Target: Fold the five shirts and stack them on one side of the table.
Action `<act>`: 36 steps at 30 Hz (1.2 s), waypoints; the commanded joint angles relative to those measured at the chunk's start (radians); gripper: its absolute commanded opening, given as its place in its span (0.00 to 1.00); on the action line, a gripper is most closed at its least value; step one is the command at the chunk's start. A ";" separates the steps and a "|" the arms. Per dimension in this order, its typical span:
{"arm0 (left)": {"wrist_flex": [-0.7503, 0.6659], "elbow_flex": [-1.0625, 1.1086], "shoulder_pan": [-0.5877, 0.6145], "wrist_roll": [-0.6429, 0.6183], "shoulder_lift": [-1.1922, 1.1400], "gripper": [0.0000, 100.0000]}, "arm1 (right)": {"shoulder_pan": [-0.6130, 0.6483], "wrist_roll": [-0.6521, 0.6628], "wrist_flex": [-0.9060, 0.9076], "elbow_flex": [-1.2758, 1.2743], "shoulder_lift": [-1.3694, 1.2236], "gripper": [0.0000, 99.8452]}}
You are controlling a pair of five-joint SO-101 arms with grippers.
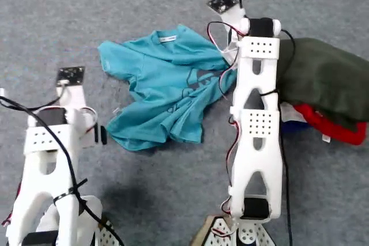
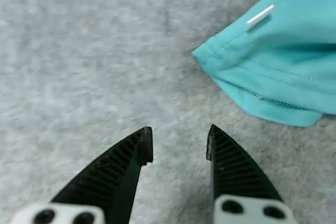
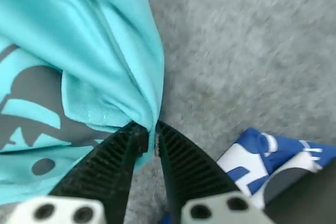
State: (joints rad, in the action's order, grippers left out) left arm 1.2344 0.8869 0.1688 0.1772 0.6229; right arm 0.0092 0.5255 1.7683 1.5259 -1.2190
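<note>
High view shows crumpled teal shirt (image 1: 167,90); right fingers (image 3: 118,161) pinch its edge, left fingers (image 2: 123,163) gape.

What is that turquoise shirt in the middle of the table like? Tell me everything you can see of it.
The turquoise shirt is a short-sleeved tee of soft, knit-looking cloth, with a grey print on the front and a white label at the collar. It lies unfolded and rumpled on the grey table cover. The right gripper is shut on a bunched fold at one edge. The left gripper stands open near a hemmed corner, not touching it.
</note>
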 commanded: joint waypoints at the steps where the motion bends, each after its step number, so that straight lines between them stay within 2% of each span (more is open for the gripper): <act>1: -0.071 0.012 -0.020 -0.089 -0.002 0.18 | -0.019 0.006 0.018 -0.047 0.096 0.00; 4: -0.120 0.003 -0.025 -0.193 -0.001 0.18 | -0.005 0.002 0.008 -0.093 0.087 0.00; 9: -0.203 -0.014 -0.029 -0.322 -0.001 0.18 | -0.007 -0.080 0.005 -0.047 0.007 0.00; 15: -0.304 0.051 -0.104 -0.328 -0.002 0.18 | 0.001 -0.109 0.006 0.140 -0.165 0.00; 19: -0.354 0.060 -0.123 -0.325 -0.004 0.18 | -0.002 -0.137 -0.005 0.142 -0.183 0.00; 21: -0.348 0.052 -0.117 -0.281 -0.004 0.18 | -0.004 -0.138 -0.008 0.140 -0.180 0.00; 24: -0.319 0.041 -0.117 -0.141 -0.008 0.18 | -0.002 -0.133 -0.009 0.140 -0.186 0.00; 28: -0.305 -0.020 -0.081 -0.008 -0.119 0.17 | -0.002 -0.132 -0.009 0.140 -0.188 0.00; 31: -0.255 -0.155 -0.038 0.032 -0.285 0.17 | -0.002 -0.132 -0.009 0.140 -0.189 0.00; 33: -0.169 -0.267 -0.040 0.055 -0.397 0.17 | -0.002 -0.132 -0.009 0.140 -0.189 0.00; 36: -0.115 -0.368 -0.075 0.061 -0.509 0.17 | -0.002 -0.132 -0.011 0.140 -0.189 0.00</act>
State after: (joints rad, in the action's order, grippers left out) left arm 1.0733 0.6521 0.1151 0.2232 0.1949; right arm 0.0077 0.3997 1.7683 1.6333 -1.4078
